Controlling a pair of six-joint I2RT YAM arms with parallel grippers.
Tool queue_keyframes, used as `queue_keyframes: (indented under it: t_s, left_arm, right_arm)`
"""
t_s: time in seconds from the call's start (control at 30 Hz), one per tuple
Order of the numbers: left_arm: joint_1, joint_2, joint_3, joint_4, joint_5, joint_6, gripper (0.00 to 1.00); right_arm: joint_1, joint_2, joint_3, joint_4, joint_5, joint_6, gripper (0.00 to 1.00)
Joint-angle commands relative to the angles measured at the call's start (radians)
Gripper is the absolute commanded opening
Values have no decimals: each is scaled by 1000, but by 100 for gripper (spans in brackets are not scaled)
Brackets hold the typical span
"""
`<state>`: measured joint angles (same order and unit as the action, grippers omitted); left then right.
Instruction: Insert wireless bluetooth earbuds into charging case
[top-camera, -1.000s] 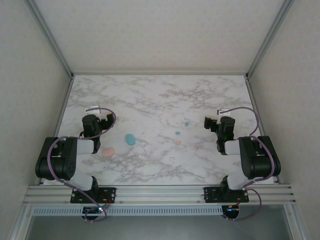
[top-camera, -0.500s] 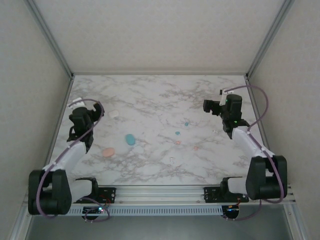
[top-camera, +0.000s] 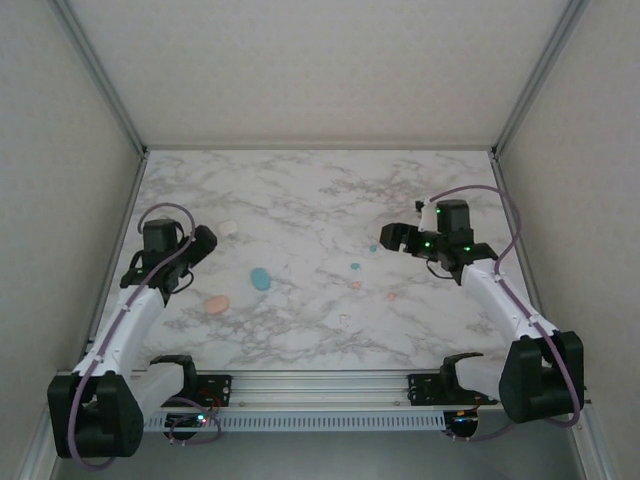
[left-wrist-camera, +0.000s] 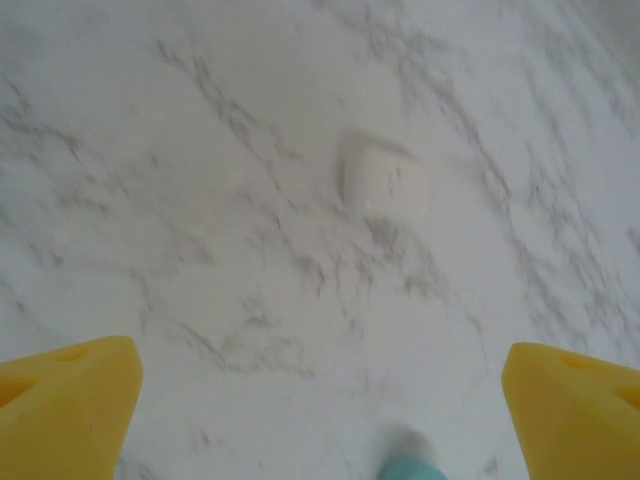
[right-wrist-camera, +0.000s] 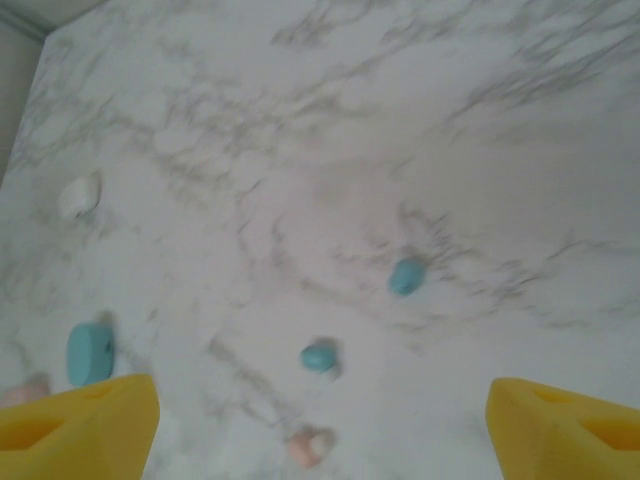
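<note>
The jaws of the left arm (top-camera: 130, 310) stand open near a small white object (left-wrist-camera: 385, 180). Those of the right arm (top-camera: 500, 295) are open too, near two teal earbuds (right-wrist-camera: 405, 276).

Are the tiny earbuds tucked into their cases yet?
Not yet, nothing looks done. Two teal earbuds and two pink earbuds lie loose on the marble table. Both claws are open and empty: the left claw hovers by the white case, the right claw by the teal earbuds. Left to do: pick up every bud and put it in a case.
</note>
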<state>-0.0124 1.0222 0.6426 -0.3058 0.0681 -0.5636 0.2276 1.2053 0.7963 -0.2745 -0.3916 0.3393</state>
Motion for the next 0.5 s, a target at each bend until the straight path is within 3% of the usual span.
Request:
queue_keyframes:
  t_s: [0.0,0.3,0.47]
  left_arm:
    - [-29,13,7,-94,70,13,92]
    - [-152,176,67,-101,173,74,88]
    - [-166,221,97,-147,75,11,87]
  right_arm:
    - [89,30,-7,-28,20,36,84]
    - [386,238,144,-95,256,-23,77]
    - [535,373,236,-42,293,-7,76]
